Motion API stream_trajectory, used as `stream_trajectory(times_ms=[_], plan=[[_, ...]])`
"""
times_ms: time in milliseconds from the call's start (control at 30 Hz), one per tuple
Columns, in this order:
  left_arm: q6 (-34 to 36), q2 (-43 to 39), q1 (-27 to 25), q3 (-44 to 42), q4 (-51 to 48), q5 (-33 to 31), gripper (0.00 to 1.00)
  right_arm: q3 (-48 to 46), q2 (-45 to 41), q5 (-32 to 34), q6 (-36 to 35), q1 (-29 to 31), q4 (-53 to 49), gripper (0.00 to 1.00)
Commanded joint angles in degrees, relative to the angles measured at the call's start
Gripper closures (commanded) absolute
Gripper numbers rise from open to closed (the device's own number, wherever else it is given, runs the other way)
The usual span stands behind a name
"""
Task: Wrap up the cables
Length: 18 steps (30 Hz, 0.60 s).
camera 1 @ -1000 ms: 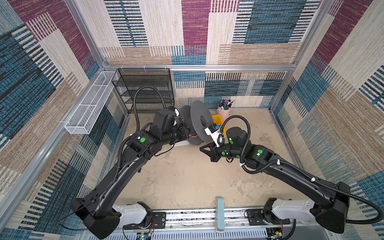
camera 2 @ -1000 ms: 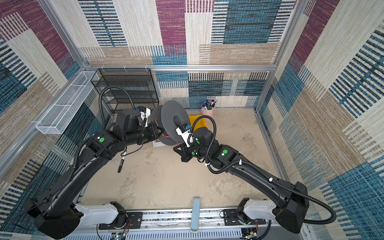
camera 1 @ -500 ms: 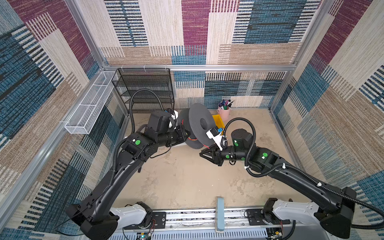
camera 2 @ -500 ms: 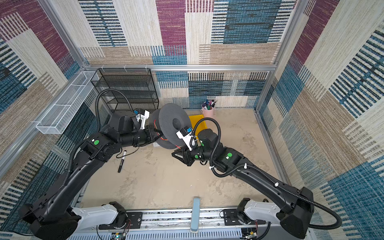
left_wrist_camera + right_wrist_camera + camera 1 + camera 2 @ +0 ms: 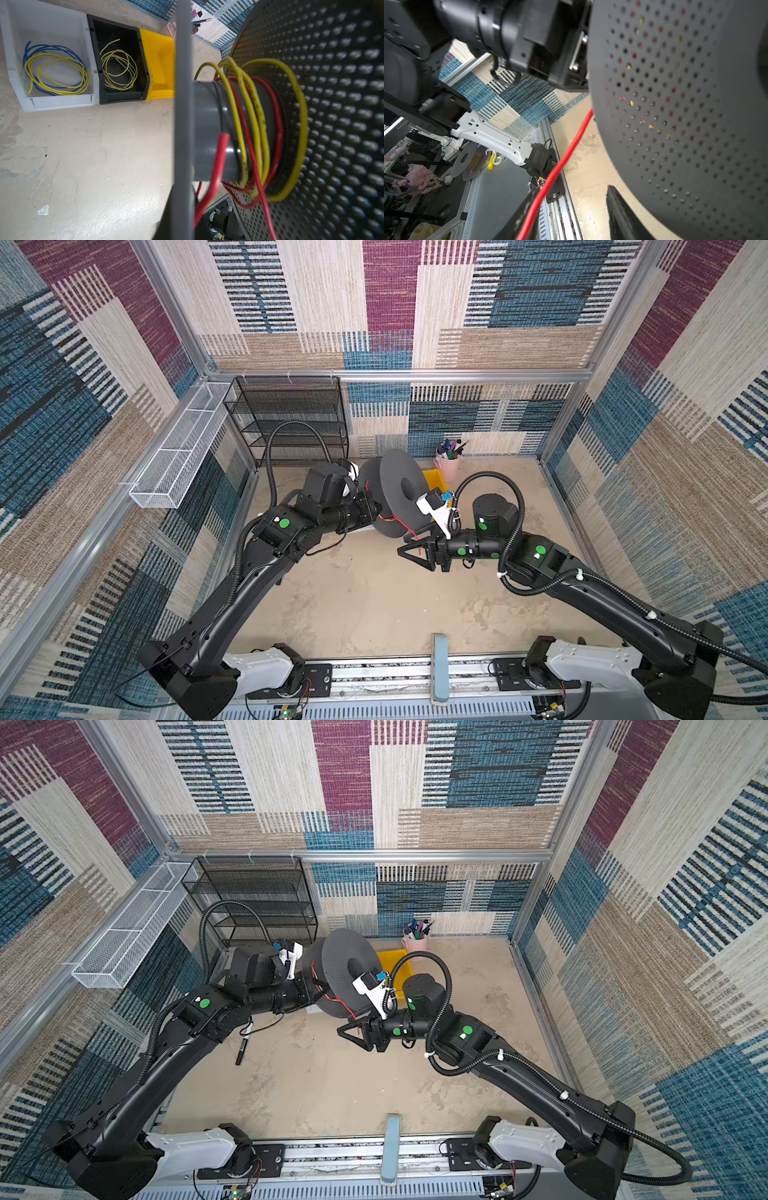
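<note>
Right gripper (image 5: pixel 412 554) open beside the spool (image 5: pixel 392 472)

Its jaws stand apart, the red wire (image 5: pixel 571 145) lying loose against one; the rest is wound on the hub. Left gripper (image 5: pixel 370 512) clamps the spool's flange. Untensioned, the springy wire could uncoil. Scuffed beige desk (image 5: pixel 374 605); patterned woven walls, metal frame.

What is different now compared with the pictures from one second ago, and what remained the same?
The right gripper opened its fingers and shifted slightly toward the front, apparently letting go of the red wire, which now runs loose between them. The left gripper stayed shut on the spool, which kept about its place.
</note>
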Motion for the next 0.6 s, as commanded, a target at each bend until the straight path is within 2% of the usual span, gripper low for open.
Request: stream_trajectory(times_ms=[0, 100, 300, 500, 567], plan=[[1.65, 0.49, -0.04, 0.26, 0.82, -2.26, 1.0, 2.34, -1.63, 0.14, -1.41, -0.07, 0.58, 0.41], [2.39, 0.55, -0.05, -0.77, 0.12, -3.23, 1.0, 5.68, -1.73, 2.71, -3.84, -0.04, -3.75, 0.35], [3.19, 0.35, -0.05, -1.32, -0.48, -5.72, 1.0, 9.04, -1.91, 7.48, -7.23, -0.01, -9.8, 0.33], [5.45, -0.02, -0.24, -1.66, -0.96, -7.55, 1.0, 13.48, -4.5, 13.07, -5.69, -0.12, -9.99, 0.32], [6.6, -0.38, -0.28, -1.8, -1.66, -8.09, 1.0, 16.43, -4.09, 17.96, -4.35, -0.09, -12.25, 0.32]])
